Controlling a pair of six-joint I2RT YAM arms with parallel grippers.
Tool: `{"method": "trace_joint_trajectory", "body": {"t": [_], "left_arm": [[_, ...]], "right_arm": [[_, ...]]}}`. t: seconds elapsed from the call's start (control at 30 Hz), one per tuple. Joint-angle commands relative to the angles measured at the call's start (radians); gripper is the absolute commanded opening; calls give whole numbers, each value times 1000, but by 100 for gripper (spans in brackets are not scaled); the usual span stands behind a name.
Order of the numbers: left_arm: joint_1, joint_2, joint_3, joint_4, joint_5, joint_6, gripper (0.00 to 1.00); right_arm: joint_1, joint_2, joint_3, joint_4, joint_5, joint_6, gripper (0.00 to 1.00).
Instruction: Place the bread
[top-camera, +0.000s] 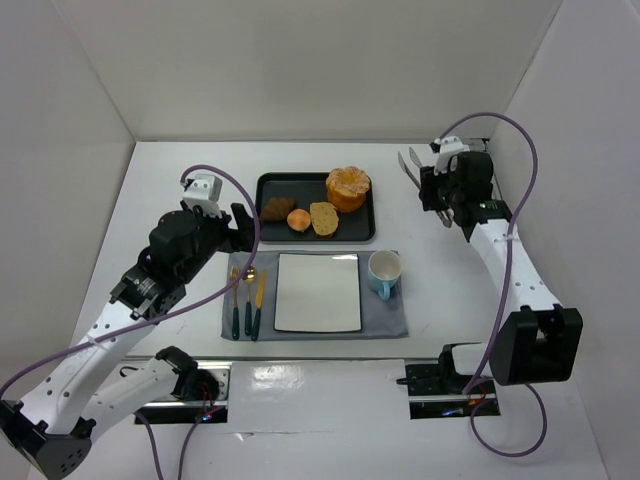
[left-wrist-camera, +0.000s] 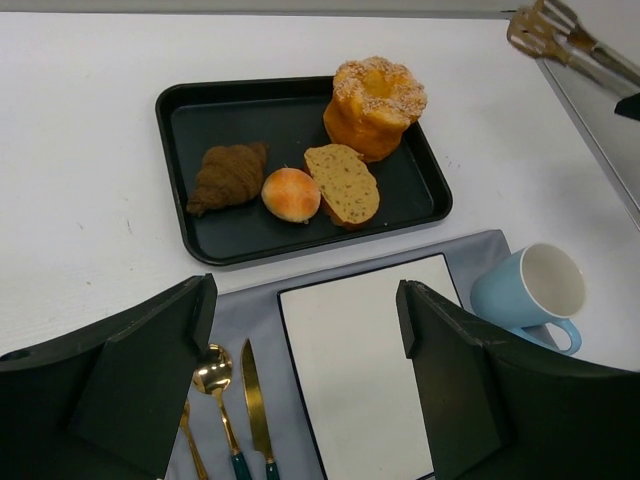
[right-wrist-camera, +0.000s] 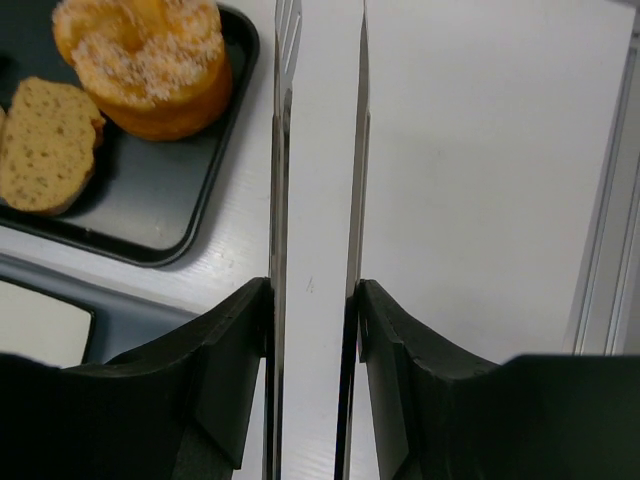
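The bread (top-camera: 348, 187) is a round, puffy golden-orange loaf with a pale cracked top, standing in the far right corner of the black tray (top-camera: 268, 183). It also shows in the left wrist view (left-wrist-camera: 374, 105) and the right wrist view (right-wrist-camera: 150, 60). My left gripper (top-camera: 240, 225) is open and empty, hovering above the mat's left part, near side of the tray (left-wrist-camera: 305, 310). My right gripper (top-camera: 433, 195) holds metal tongs (right-wrist-camera: 280, 150), right of the tray (right-wrist-camera: 313, 290). The tong arms stand apart, their tips (top-camera: 407, 162) right of the bread, not touching it.
The tray also holds a brown croissant (left-wrist-camera: 228, 175), a small round orange bun (left-wrist-camera: 291, 193) and a flat tan slice (left-wrist-camera: 343, 183). On the grey mat (top-camera: 385, 320) lie a white square plate (top-camera: 317, 291), a blue cup (top-camera: 384, 272) and gold cutlery (top-camera: 247, 295). White walls enclose the table.
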Motion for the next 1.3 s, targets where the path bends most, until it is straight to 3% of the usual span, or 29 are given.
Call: {"method": "trace_joint_trajectory", "body": {"t": [0.0,0.2,0.5,0.7,1.27], "left_arm": [[-3,1,15,44,-8,18,91],[-3,1,15,44,-28,18,91],[-3,1,15,44,-37,27,91],[-3,11,15,44,-37,27,91],[-3,11,15,44,-28,27,91]], "right_arm": [[-3,40,122,3,-77,-29,49],[-3,221,311,-102,-261,-29,49],[-3,451,486,-161,-415,49,49],[-3,494,520,-181,-478,80,49],[-3,503,471,-209,-446,128,52]]}}
